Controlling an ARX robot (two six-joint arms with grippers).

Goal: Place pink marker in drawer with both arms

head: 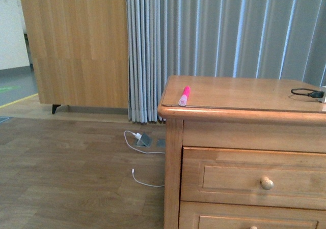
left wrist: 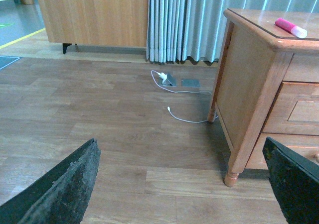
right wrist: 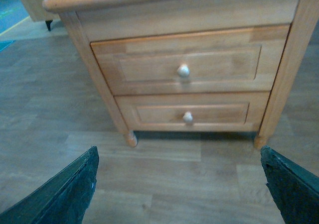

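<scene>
1. Dresser (head: 173,173): honey-brown wood, standing on a plank floor in front of a grey curtain. Neither arm shows in the front view.
2. Drawer (right wrist: 149,67): the upper, taller of the two fronts. Its panel sits flush with the frame, so it is fully closed. Judged: the task is at its start.
3. Right gripper (right wrist: 175,186): fingers spread wide with nothing between them. It is low, facing the drawer fronts and well apart from them.
4. Left gripper (left wrist: 177,184): also spread wide and empty. It is over the floor, off the dresser's left side and well apart from it.
5. Pink marker (head: 184,95): lies flat on the dresser top near the front left corner, pale cap toward the front edge. Nothing touches it. A black cable (head: 305,92) lies at the far right of the top, well apart.
6. Knob (right wrist: 183,70): round, at the centre of the drawer front.
7. Plan (judgement):
   - The right arm already faces the fronts, so it suits the pull. Centre the fingers on the knob, close behind its head and draw straight out, level, without lifting.
   - The left arm is nearer the marker's corner. Come down from above and close across the barrel at mid-length.
   - Avoid nudging the marker; the round body could roll off the nearby edge.
   - Open the drawer amply before carrying the marker over.
</scene>
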